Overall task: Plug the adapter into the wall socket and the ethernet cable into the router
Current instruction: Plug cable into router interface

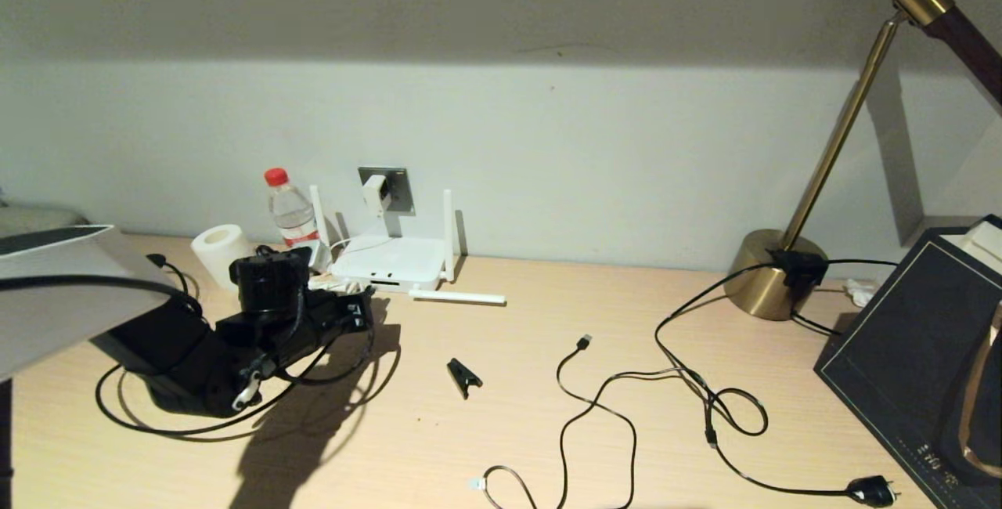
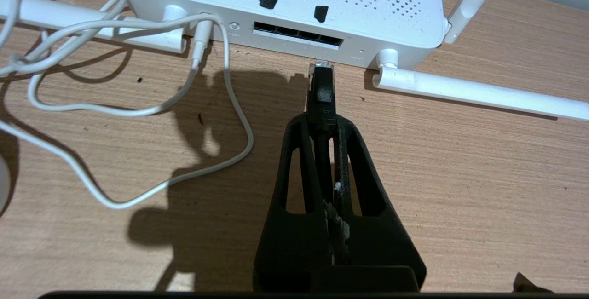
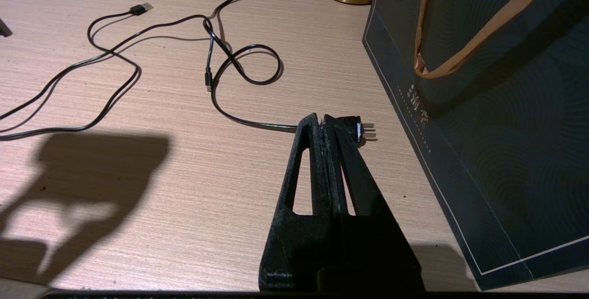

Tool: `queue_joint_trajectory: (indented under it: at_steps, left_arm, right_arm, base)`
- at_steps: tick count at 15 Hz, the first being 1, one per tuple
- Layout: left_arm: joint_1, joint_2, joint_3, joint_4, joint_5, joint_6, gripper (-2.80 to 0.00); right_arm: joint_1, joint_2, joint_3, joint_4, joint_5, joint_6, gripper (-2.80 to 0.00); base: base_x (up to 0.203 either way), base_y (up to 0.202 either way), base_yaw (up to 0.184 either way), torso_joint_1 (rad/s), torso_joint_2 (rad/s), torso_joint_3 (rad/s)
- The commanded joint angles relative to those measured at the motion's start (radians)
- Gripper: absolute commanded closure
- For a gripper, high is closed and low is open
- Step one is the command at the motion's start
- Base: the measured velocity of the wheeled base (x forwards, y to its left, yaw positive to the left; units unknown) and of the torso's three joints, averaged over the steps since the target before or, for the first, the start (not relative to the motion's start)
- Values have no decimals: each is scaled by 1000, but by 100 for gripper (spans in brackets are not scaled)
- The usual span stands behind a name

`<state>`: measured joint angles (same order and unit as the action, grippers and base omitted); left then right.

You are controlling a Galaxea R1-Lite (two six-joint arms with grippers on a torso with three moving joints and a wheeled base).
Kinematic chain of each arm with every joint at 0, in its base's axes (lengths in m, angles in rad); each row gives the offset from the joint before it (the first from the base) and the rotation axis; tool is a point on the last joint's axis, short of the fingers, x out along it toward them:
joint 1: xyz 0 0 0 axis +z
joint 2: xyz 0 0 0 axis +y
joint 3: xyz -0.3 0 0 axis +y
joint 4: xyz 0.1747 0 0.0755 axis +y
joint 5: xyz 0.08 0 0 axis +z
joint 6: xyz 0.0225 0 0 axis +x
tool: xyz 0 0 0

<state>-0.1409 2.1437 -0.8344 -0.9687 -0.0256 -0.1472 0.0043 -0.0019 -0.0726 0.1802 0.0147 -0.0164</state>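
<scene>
Pale wood-grain desk (image 1: 548,384), matte, finely striped, against a plain white wall.

At the back left, flat white plastic router (image 1: 387,262): rounded rectangular box, perforated top, row of dark ports (image 2: 298,34) cut into the near edge. Four slim white stick antennas counted across the views: two upright, two lying flat on the desk. Behind it on the wall, square grey metallic wall socket (image 1: 395,186) with small white cube adapter (image 1: 375,193) seated in it, thin white cord (image 2: 138,110) looping loosely over the desk to the router's edge.

Left gripper (image 2: 323,119), black textured plastic with triangular cut-outs, clamped nearly shut on thin black ethernet cable (image 2: 322,92) just behind its clear plastic connector. Long axis of the connector straight toward the port row, tip just short of the router's edge, not yet inside.

Right gripper (image 3: 327,122) parked low over the desk's right side, fingers pressed together, nothing held. Just beyond its tips, chunky black plug (image 3: 361,129) with metal prongs pointing at a dark paper bag (image 3: 483,119) with tan handles.

Also: one black USB-tipped cable (image 1: 583,343), one small black clip (image 1: 463,376), one clear water bottle with red cap (image 1: 291,211), one white paper roll (image 1: 219,250), one brass lamp base (image 1: 771,274).
</scene>
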Motion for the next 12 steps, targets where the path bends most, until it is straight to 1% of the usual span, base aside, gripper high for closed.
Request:
queue_joint_trajectory:
  at_steps: [1, 4, 12]
  left_arm:
    - [4, 35, -22, -7, -1, -2, 0]
    - [4, 54, -46, -11, -4, -6, 0]
    - [10, 71, -54, -30, -7, -8, 0]
  right_arm:
    - [0, 2, 0, 1, 1, 0, 0]
    - [0, 2, 0, 1, 0, 0, 0]
    - [0, 2, -1, 1, 1, 0, 0]
  base:
    - [0, 0, 0, 0, 0, 0]
    - [0, 0, 0, 0, 0, 0]
    - [0, 0, 0, 0, 0, 0]
